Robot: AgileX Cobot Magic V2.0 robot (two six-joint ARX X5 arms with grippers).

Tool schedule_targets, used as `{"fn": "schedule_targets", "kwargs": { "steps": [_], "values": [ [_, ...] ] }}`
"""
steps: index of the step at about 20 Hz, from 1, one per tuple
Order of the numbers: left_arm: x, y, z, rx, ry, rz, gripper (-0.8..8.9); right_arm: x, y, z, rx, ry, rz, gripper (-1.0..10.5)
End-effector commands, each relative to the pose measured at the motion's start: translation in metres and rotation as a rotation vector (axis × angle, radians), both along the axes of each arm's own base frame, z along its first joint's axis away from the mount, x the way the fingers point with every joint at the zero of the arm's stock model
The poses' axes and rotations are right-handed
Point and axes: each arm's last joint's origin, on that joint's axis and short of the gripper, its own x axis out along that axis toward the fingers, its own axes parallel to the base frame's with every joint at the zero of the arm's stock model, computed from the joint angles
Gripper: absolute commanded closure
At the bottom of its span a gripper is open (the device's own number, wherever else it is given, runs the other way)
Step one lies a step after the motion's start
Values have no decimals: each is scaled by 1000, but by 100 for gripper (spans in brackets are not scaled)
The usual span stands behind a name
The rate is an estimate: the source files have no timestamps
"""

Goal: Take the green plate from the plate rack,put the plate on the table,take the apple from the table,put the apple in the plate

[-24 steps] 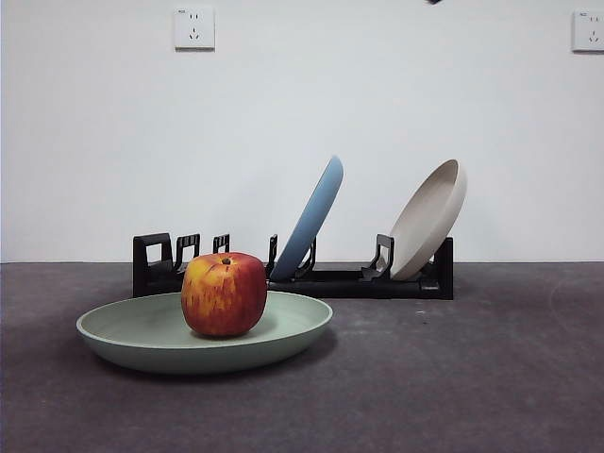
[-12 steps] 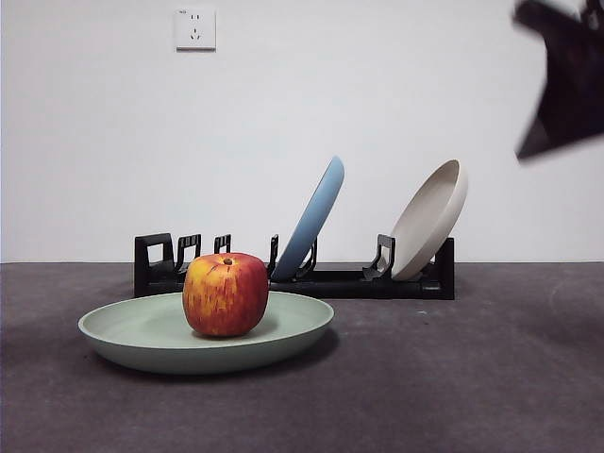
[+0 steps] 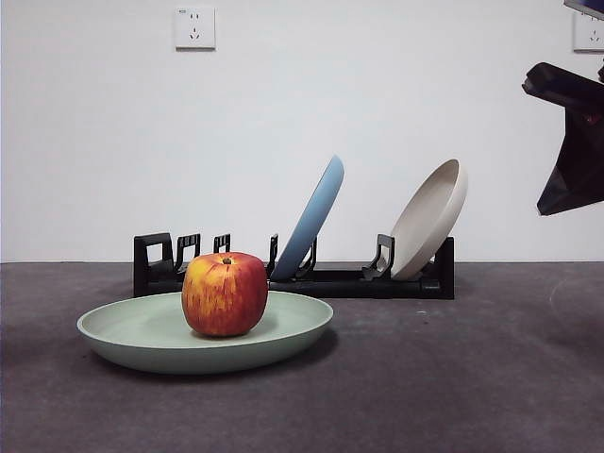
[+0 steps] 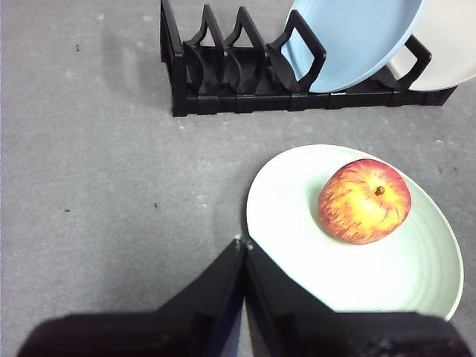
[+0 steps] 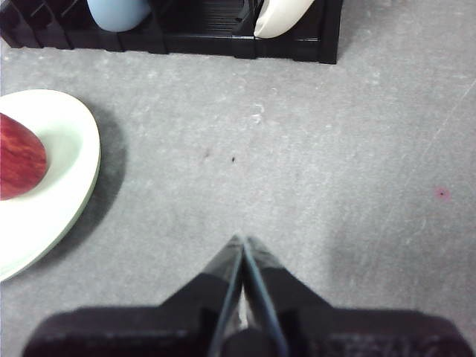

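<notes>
The green plate [image 3: 151, 344] lies flat on the table [image 3: 472, 377], left of centre, and the apple [image 3: 225, 293] stands upright in it. Behind them runs the black plate rack [image 3: 330, 281]. My left gripper [image 4: 242, 242] is shut and empty, hovering just outside the green plate's [image 4: 297, 253] rim, apart from the apple [image 4: 364, 201]. My right gripper [image 5: 242, 242] is also shut and empty, over bare table to the side of the green plate [image 5: 52, 193] and the apple [image 5: 18, 160]. It shows as a dark shape [image 3: 576, 160] high at the right edge.
A blue plate [image 3: 311, 219] and a beige plate [image 3: 429, 219] lean in the rack's slots; the rack's left slots [image 4: 223, 93] hold nothing. A white wall with a socket [image 3: 194, 28] stands behind. Bare table stretches right of the green plate.
A dark arm has come in at the front view's upper right and now sits slightly lower and further right. Plate, apple and rack have not moved.
</notes>
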Motion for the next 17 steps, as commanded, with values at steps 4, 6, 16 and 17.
{"fn": "schedule_targets", "kwargs": {
  "steps": [4, 6, 16, 17],
  "values": [
    [-6, 3, 3, -17, -35, 17, 817, 0, 0, 0, 7, -4, -8, 946],
    [-15, 9, 10, 68, -130, -6, 817, 0, 0, 0, 7, -4, -8, 946],
    [-32, 38, -53, 146, -348, 226, 817, 0, 0, 0, 7, -4, -8, 946],
    [-31, 39, -60, 148, -334, 230, 817, 0, 0, 0, 7, -4, -8, 946]
  ]
}}
